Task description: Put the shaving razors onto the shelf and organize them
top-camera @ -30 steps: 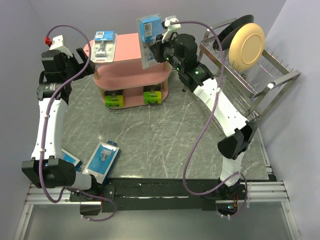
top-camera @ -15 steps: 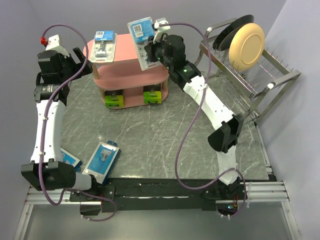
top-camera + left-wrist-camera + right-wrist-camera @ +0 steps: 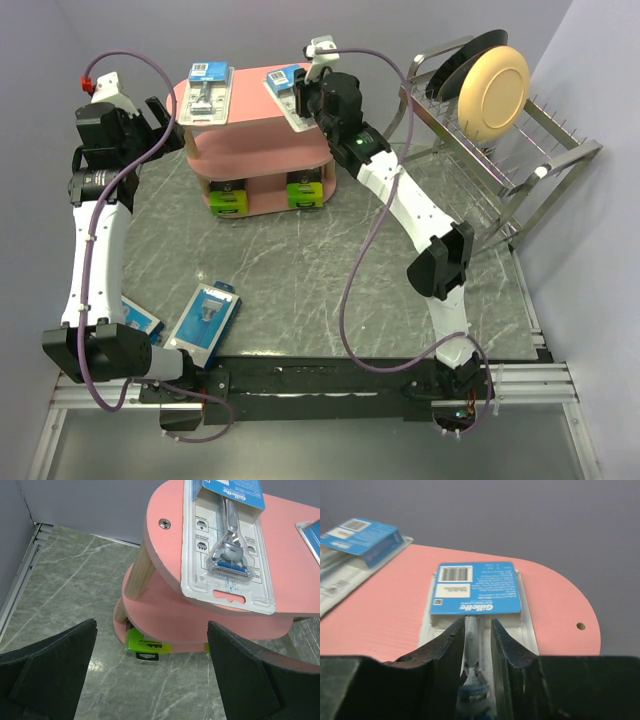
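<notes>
The right gripper (image 3: 477,630) is opening to release a clear blister razor pack (image 3: 475,590), which is low and flat over the right part of the pink shelf's top board (image 3: 255,105); I cannot tell if it touches. A second blister pack (image 3: 227,545) lies on the left part of the board, apart from it. The left gripper (image 3: 151,625) stands wide apart beside the shelf's left end. Two lime-green ended boxes (image 3: 228,198) sit on the bottom tier. Two blue-carded packs (image 3: 207,317) lie on the table by the left arm's base. A wire dish rack (image 3: 500,160) with plates stands to the right.
</notes>
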